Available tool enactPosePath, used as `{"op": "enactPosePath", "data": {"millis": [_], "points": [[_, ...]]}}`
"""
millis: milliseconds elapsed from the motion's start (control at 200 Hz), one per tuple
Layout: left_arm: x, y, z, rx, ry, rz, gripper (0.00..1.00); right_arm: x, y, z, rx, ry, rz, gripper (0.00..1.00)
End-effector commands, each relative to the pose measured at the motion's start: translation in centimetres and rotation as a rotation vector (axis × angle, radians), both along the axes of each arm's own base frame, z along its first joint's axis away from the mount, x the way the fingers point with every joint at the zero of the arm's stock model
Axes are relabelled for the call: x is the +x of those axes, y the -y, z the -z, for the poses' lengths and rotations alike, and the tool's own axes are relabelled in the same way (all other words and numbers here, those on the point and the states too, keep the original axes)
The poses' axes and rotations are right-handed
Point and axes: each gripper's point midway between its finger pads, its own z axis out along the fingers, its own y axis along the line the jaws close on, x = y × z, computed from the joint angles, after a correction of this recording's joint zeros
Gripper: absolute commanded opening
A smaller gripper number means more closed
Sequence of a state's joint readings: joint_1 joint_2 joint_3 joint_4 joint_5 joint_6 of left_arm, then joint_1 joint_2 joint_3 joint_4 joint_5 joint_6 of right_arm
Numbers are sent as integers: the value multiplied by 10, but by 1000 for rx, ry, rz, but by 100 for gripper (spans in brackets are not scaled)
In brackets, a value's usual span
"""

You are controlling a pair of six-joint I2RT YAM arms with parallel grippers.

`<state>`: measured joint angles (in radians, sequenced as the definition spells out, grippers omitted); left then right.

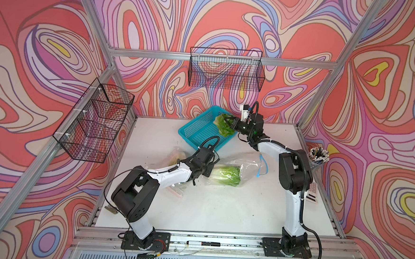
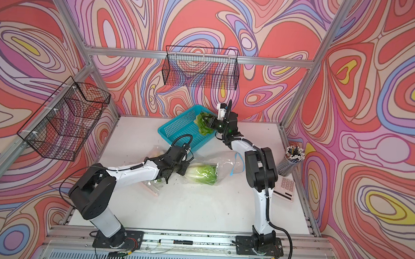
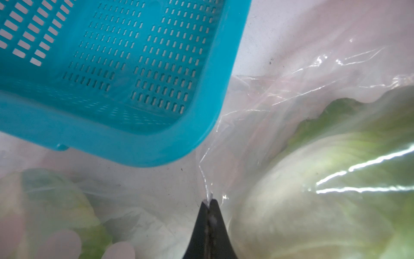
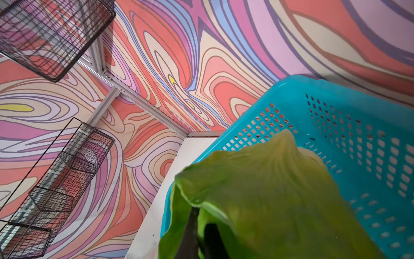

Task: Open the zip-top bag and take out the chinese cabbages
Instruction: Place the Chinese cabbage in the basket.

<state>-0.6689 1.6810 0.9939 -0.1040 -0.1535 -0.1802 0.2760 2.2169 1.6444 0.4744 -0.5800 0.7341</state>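
- the right claw sits in the upper middle of both top views, pressed together on the leafy green end of the held cabbage.
- in the right wrist view its two dark fingers sit at the bottom edge with crinkled leaf pinched between them, and the held cabbage fills the lower right of the frame.
- the held cabbage is over the right part of the teal basket. whether it touches the basket floor cannot be told.
- the left claw is at the bottom middle of the left wrist view, its tips closed on a fold of the clear bag.
- in a top view the left claw is at the centre of the frame, right at the clear bag's left end.
- the clear bag lies on the white table just below the basket, with a blue zip strip at its right end.
- the bagged cabbage lies inside it, whitish base toward the left claw and green leaves toward the right of the frame.
- a second bag lies left of the left claw, partly hidden by the arm. the third cabbage shows blurred inside it at the lower left of the left wrist view.
- two black wire baskets hang on the walls, one at the upper middle and one at the left.
- a cup of pens and a calculator sit at the table's right edge.
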Motion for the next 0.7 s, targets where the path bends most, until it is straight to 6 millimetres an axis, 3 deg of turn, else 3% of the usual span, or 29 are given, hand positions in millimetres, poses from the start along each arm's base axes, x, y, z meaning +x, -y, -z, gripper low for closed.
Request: {"op": "enactPosePath", "data": {"millis": [0,140,376,576,696], "points": [[-3,3,-4,-19,3,10,0,17,-4,-18,37,90,11,0],[-4,5,-2,-22,-5,16,0,35,-10,1,42,75,5,0],[-4,7,-3,-31,-7,19,0,62,-16,53,-51,-32,1,0],[-3,7,-4,-33,-3,13,0,58,6,86,-142,-133,69,0],[0,7,-3,-32,-8,2,0,49,21,90,-234,-151,111,0]]}}
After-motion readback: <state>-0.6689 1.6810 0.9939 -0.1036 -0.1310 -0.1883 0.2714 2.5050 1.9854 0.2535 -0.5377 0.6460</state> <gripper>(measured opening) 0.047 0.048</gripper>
